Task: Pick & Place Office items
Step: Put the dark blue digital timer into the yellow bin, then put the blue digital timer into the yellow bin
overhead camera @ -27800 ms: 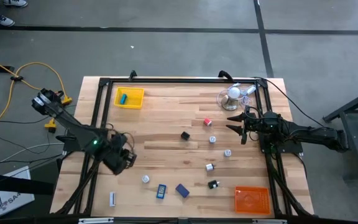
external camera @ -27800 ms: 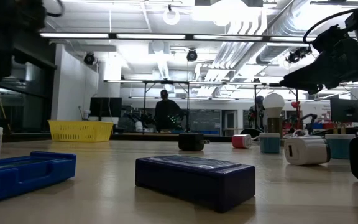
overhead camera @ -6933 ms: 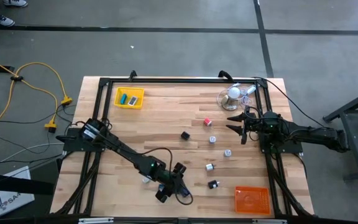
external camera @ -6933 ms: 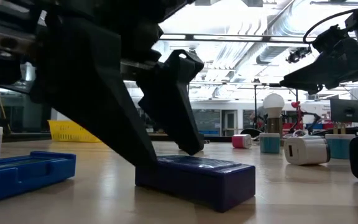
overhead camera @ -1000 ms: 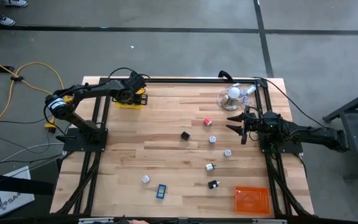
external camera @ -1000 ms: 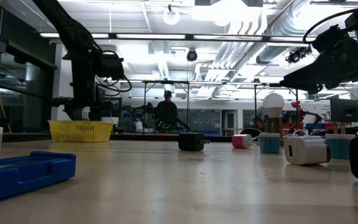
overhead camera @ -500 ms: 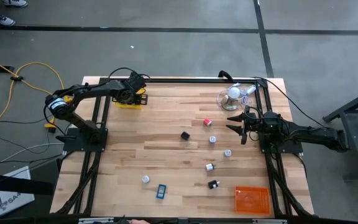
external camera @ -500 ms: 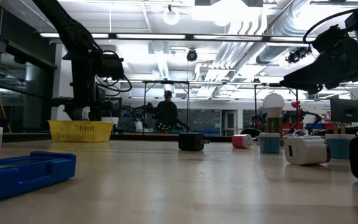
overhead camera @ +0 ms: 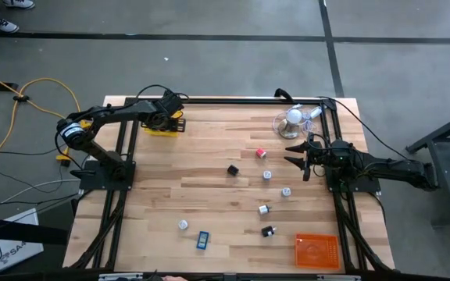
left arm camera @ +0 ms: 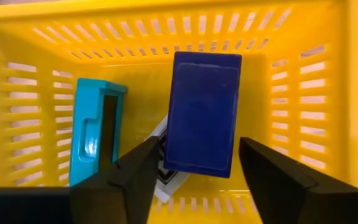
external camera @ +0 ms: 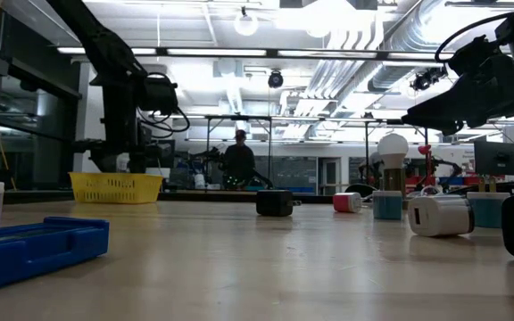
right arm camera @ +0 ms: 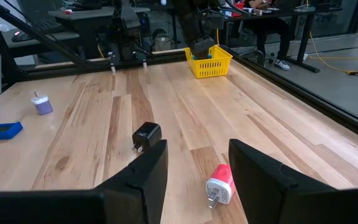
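My left gripper (overhead camera: pixel 170 117) hangs open over the yellow tray (left arm camera: pixel 328 93) at the table's far left. In that tray lie a dark blue block (left arm camera: pixel 202 112), a teal piece (left arm camera: pixel 95 130) and a white stick (left arm camera: pixel 166 177) partly under the block. The fingers stand above the block's near end, one on either side, apart from it. My right gripper (overhead camera: pixel 294 154) waits open and empty at the right edge. On the table lie a red bit (overhead camera: pixel 261 153), a black bit (overhead camera: pixel 232 169), silver-white bits (overhead camera: pixel 266 176) and a blue block (overhead camera: pixel 202 240).
An orange tray (overhead camera: pixel 316 250) sits at the near right corner. A white ball-shaped object with a clear tangle (overhead camera: pixel 294 117) stands at the far right. More small bits (overhead camera: pixel 263 209) lie mid-table. A black frame (overhead camera: pixel 209 101) runs along the table's edges.
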